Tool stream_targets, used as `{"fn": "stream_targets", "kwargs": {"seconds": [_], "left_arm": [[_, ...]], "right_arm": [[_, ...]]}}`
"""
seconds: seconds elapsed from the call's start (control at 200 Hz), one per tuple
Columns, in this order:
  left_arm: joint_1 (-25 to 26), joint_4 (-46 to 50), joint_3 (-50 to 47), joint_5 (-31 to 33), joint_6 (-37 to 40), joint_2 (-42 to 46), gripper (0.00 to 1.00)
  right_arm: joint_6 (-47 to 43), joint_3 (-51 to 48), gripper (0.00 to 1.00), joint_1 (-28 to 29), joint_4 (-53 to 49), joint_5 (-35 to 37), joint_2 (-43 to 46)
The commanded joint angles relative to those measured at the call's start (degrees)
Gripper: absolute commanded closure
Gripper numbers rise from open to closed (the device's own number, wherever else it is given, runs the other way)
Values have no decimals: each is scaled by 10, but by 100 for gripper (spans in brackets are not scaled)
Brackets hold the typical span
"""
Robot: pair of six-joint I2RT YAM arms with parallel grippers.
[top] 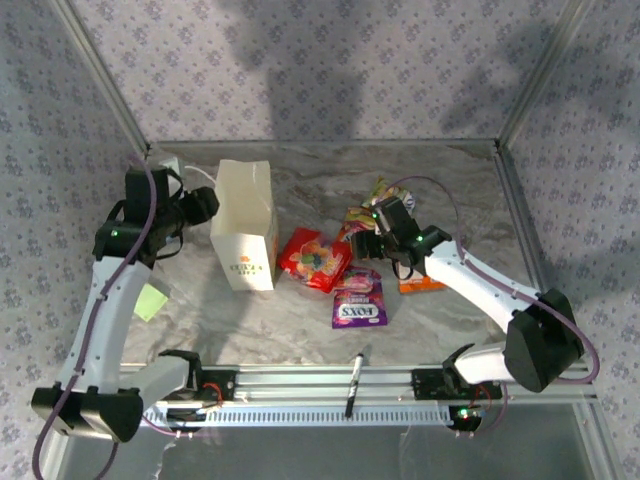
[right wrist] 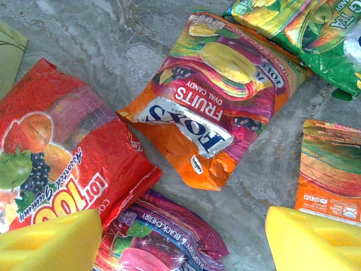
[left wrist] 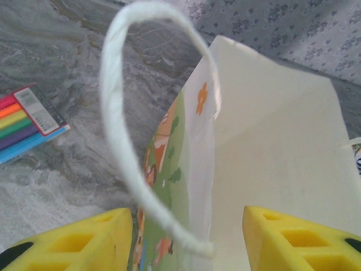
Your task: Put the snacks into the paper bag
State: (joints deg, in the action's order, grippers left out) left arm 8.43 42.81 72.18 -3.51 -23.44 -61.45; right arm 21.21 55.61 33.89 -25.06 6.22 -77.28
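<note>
The paper bag (left wrist: 271,158) is straddled by the parted left gripper (left wrist: 189,226); the orange packet (right wrist: 208,101) beneath the wide right gripper (right wrist: 180,217) must be pinched next.

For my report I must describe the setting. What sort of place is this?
Probably a robot test booth, not a home: a marble-patterned tabletop fenced by aluminium frame posts, with flower-print backdrop walls behind and beside it.
</note>
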Motion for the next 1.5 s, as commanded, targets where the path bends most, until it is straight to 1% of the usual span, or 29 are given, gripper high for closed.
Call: {"fn": "stream_targets", "kwargs": {"seconds": [0.0, 0.215, 0.385, 0.545, 0.68, 0.819, 1.019, 1.289, 1.409, 1.494], "left_arm": [[4, -19, 21, -15, 7, -7, 46], [8, -30, 17, -21, 3, -34, 48], [11, -23, 33, -22, 15, -58, 54], [17, -18, 40, -27, 19, -80, 56], [20, -24, 36, -27, 17, -86, 63], [21, -25, 33, -21, 16, -83, 67], [23, -20, 27, -22, 19, -78, 73], [24, -16, 22, -19, 21, -70, 73], [24, -15, 20, -19, 22, -64, 73], [24, -14, 20, -19, 23, -63, 73]], "right_arm": [[3, 12, 21, 3, -9, 8, 2], [2, 12, 21, 4, -11, 6, 4], [7, 8, 21, 6, -9, -11, 5], [13, 2, 22, 12, 2, -30, 0], [20, 5, 25, 18, 6, -48, -14], [38, 0, 26, 22, 25, -80, -32], [69, -7, 26, 23, 61, -145, -63], [105, 1, 28, 25, 58, -168, -113], [118, 5, 31, 25, 59, -171, -128], [122, 3, 36, 26, 70, -183, -135]]}}
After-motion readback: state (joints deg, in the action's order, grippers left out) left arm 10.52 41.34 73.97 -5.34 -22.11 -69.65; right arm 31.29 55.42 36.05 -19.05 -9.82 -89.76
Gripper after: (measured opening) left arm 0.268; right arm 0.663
